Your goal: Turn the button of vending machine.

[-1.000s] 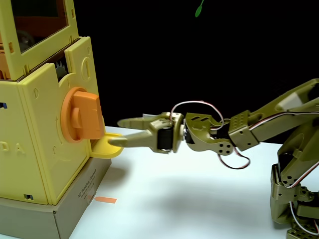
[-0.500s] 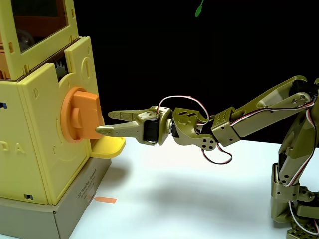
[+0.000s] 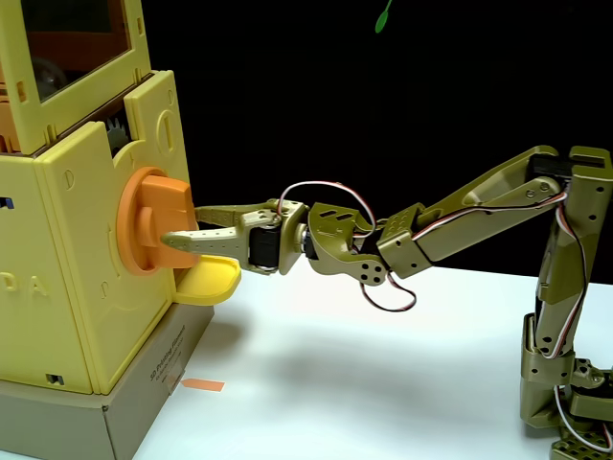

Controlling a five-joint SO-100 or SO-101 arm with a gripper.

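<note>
The vending machine point(image 3: 77, 287), a pale-yellow box with an orange-tinted window, fills the left side of the fixed view. Its button point(image 3: 144, 206) is a round orange knob with a raised bar, on the side that faces the arm. My olive-green gripper point(image 3: 180, 225) reaches in level from the right and stands open at the knob. The near finger's tip overlaps the front of the bar; the far finger's tip lies at the bar's right edge. Whether either finger presses on the bar I cannot tell.
A small yellow rounded tray point(image 3: 215, 278) juts out just under the gripper. The machine stands on a grey cardboard base point(image 3: 144, 407), with an orange strip point(image 3: 203, 385) on the white table beside it. The arm's base point(image 3: 565, 383) stands at the far right.
The arm has stretched leftwards and risen slightly, carrying the open gripper from above the yellow tray up to the orange knob. The knob has not visibly turned.
</note>
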